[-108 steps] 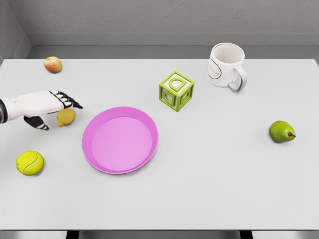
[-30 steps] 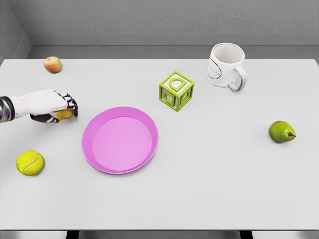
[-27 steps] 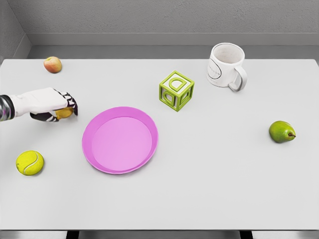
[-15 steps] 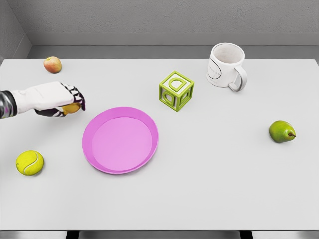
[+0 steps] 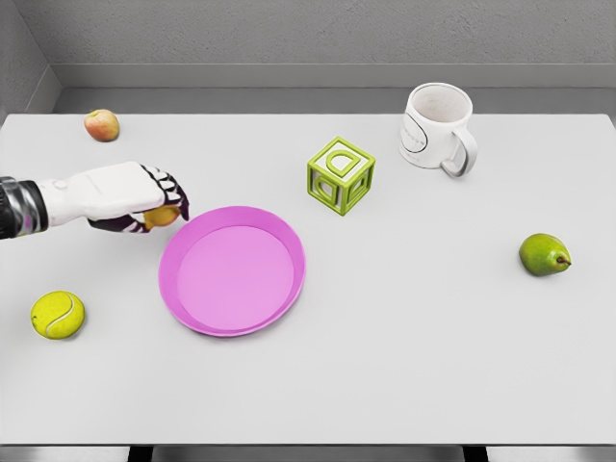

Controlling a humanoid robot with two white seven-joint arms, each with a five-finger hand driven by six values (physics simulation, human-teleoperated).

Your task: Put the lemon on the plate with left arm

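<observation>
Carrying the lemon (image 5: 160, 216) in the left hand (image 5: 144, 198), fingers curling around it, just beside the upper-left rim of the pink plate (image 5: 286, 248). Probably handling light, firm and rounded, slightly slick; gripping around its middle, guarding against rolling loose.

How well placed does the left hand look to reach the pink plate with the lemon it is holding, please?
Probably well placed: the left hand, closed on the lemon, sits just beside the pink plate at its upper-left rim, and nothing lies between them.
</observation>
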